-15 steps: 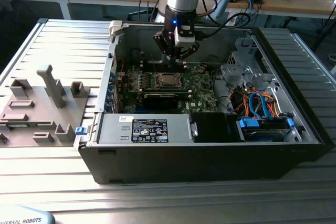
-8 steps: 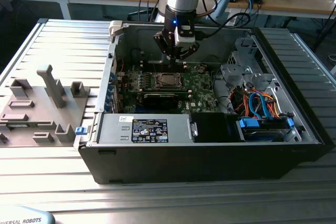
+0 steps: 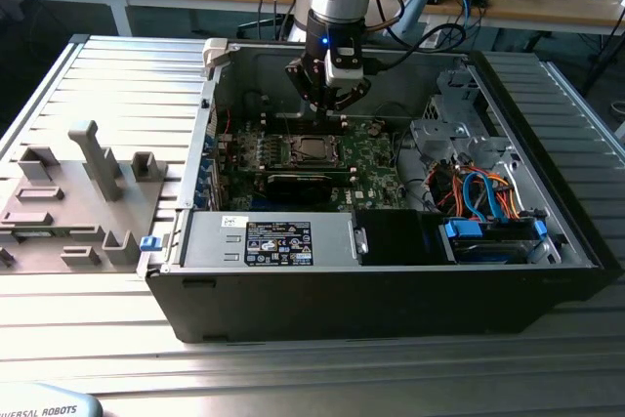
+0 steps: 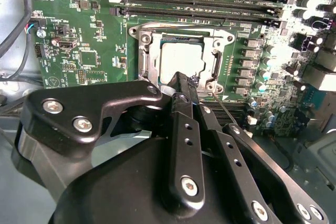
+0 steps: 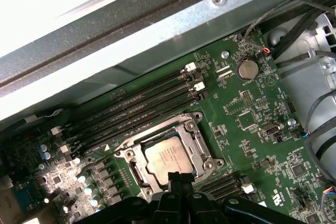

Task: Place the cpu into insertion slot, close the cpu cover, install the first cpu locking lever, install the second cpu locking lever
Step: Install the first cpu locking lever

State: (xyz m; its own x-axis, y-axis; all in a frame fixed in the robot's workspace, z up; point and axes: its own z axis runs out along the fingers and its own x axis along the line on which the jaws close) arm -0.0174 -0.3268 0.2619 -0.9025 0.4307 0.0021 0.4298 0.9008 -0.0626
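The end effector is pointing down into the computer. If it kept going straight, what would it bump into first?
Most likely the cpu cover, at its edge nearest the end effector, with the cpu sitting in its cut-out. The tips sit right at that edge in both wrist views, though how high they are above it is hard to judge.

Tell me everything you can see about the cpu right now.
The cpu is a small flat square chip with a dull silvery-grey metal top. It lies flat in the insertion slot on the green circuit board, beside the long black memory slots. The cpu cover is down around it, its cut-out leaving the chip's top bare. The gripper hovers at the socket's edge, fingers together, not holding the chip.
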